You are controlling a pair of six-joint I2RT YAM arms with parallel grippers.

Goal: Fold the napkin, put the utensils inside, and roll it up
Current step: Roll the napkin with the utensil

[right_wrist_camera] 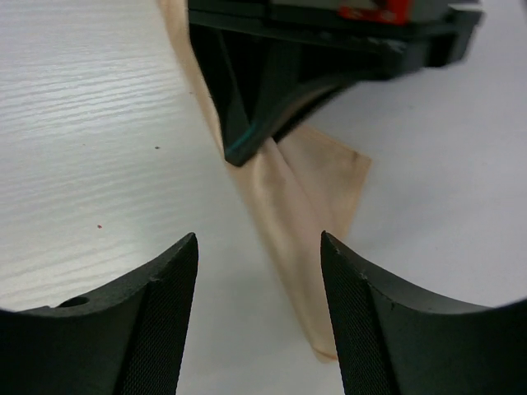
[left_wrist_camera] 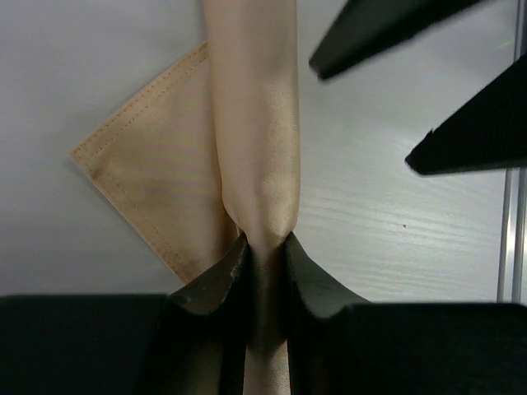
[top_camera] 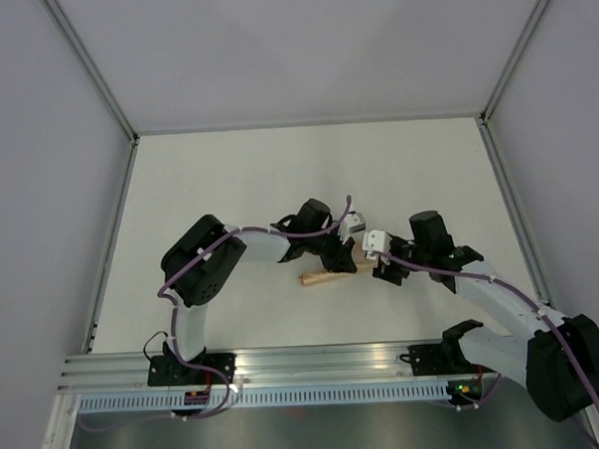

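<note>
The peach-orange napkin (top_camera: 322,276) lies on the white table as a tight narrow roll. My left gripper (left_wrist_camera: 265,247) is shut on the roll, and the cloth bulges just ahead of its fingertips. A flat triangular corner of the napkin (left_wrist_camera: 156,181) sticks out to one side of the roll. My right gripper (right_wrist_camera: 259,243) is open just above the table, its jaws straddling the free tapered end of the napkin (right_wrist_camera: 288,222) without touching it. The left arm's fingers (right_wrist_camera: 263,99) pinch the roll further along. No utensils show; they are hidden or out of view.
The white table (top_camera: 278,176) is boxed in by pale walls on three sides. An aluminium rail (top_camera: 315,361) carrying both arm bases runs along the near edge. Both arms meet over the middle of the table.
</note>
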